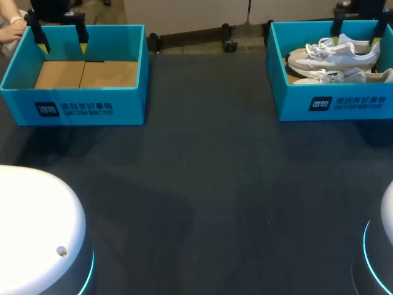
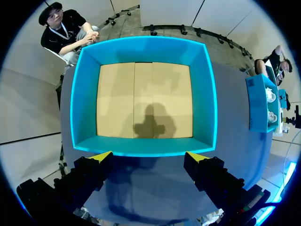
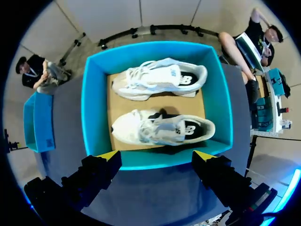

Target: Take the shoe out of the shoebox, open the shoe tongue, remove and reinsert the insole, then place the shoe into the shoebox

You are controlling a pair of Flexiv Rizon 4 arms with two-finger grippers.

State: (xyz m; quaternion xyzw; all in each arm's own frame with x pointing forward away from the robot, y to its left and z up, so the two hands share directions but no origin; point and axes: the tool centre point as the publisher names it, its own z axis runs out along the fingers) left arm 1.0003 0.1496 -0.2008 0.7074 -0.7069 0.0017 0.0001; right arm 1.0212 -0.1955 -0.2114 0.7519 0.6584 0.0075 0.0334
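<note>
Careful: with both jaws gaping empty, lowering your right jaws straight may strike the shoebox (image 3: 155, 162) wall.

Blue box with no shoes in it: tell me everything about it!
The open-topped turquoise cardboard shoebox sits upright on the dark table, far left. It has four walls, a brown cardboard floor of two flaps, and dark print on its front. Nothing lies inside. The left tool hangs open above one wall.

Dark lettering (image 1: 87, 109) beside a dark square logo (image 1: 47, 109), front walls of left shoebox (image 1: 132, 106) and right shoebox (image 1: 291, 106)
</note>
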